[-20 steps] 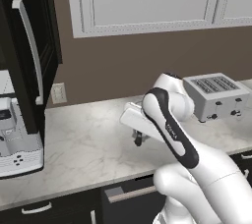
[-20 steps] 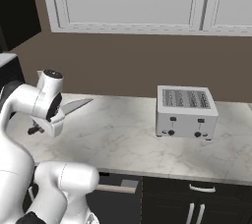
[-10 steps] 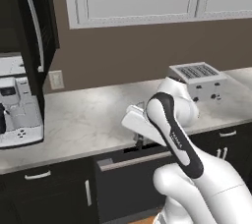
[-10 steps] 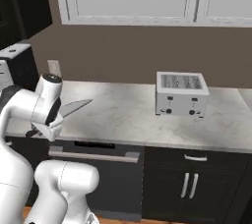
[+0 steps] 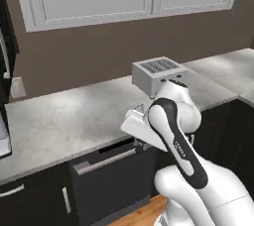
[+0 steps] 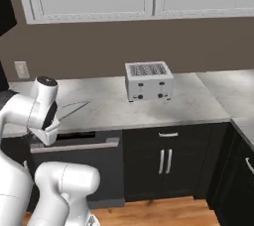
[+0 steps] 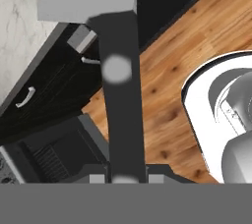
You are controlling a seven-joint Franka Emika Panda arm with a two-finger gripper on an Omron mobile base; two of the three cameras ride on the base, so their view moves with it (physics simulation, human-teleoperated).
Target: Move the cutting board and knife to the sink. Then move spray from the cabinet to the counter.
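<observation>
Fingers (image 7: 125,178) at the bottom of the hand view clamp the knife (image 7: 119,95) by its black handle, blade running toward the upper left; held clear of the desk (image 6: 149,108), presumably so it travels safely toward the sink.
</observation>
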